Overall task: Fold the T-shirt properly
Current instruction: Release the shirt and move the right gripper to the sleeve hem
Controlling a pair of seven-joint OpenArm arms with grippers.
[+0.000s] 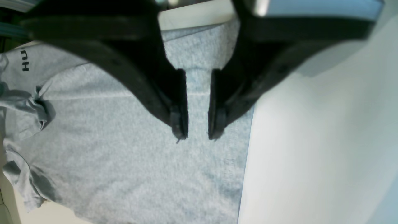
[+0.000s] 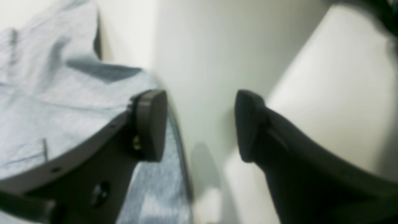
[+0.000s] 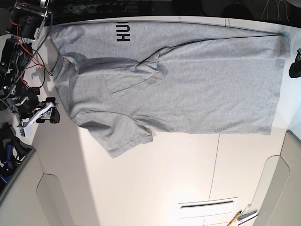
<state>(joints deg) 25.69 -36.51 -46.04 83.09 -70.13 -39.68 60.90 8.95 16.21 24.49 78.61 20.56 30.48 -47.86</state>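
We count two grippers and one T-shirt on one white counter (image 3: 155, 179).

The left gripper (image 1: 197, 137) hangs high over the cloth with its two fingers only a little apart, a narrow gap between the pads, and nothing is held between them. Under it and to its left in the wrist view lies grey fabric; to its right the shirt's straight edge ends and bare counter begins, wide and free. In the base view only a dark part of this arm shows at the right border, just beside the hem end of the shirt.

The right gripper (image 2: 200, 124) is spread wide, its pads well apart and holding nothing. One finger (image 2: 150, 124) stands over the shirt's border, the other over bare counter, so the cloth edge runs between them. In the base view this gripper (image 3: 44, 113) sits just beside the neck end of the shirt.

The T-shirt (image 3: 188, 84) lies flat across the far part of the counter, between the two grippers. It is light heather grey with black block letters (image 3: 123, 32) near the far edge. One sleeve (image 3: 122, 136) points toward the near side, and a fold with wrinkles crosses the middle. The near half of the counter is open.
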